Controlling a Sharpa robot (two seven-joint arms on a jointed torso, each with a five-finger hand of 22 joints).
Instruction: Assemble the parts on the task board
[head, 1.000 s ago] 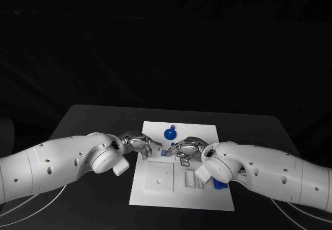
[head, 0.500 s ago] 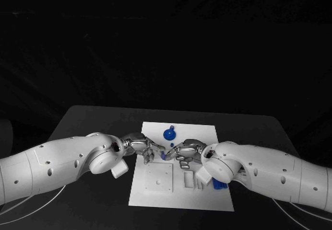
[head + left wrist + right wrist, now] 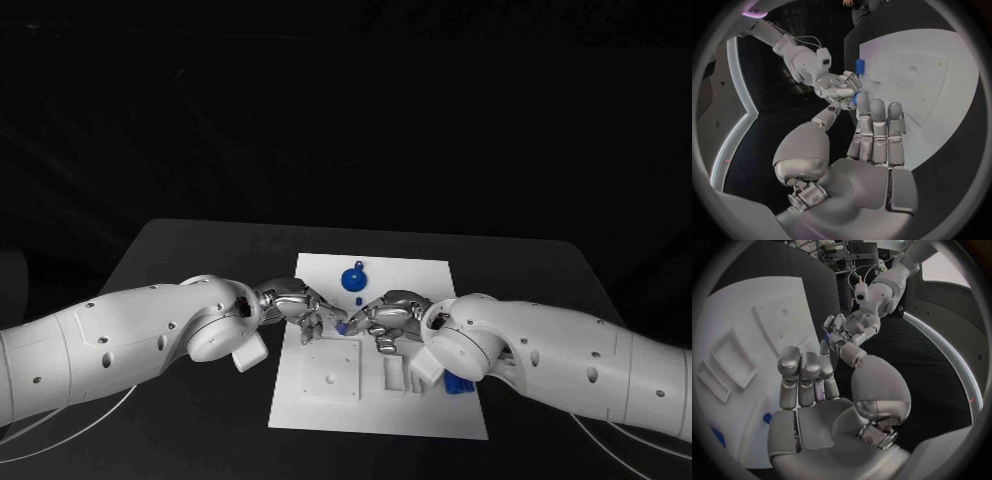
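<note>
The white task board lies in the middle of the black table. My left hand and right hand meet fingertip to fingertip over the board's middle, a little left. A small blue part sits between them. In the left wrist view this blue part lies between the thumb and a fingertip of my left hand, right against my right hand. The right hand grips it. A round blue part stands on the board's far end.
A small blue dot sits just behind the hands. Another blue part lies at the board's right edge under my right forearm. The board has a square recess and a narrow slot. Bare table surrounds the board.
The right hand has barely moved. The left arm has barely moved.
</note>
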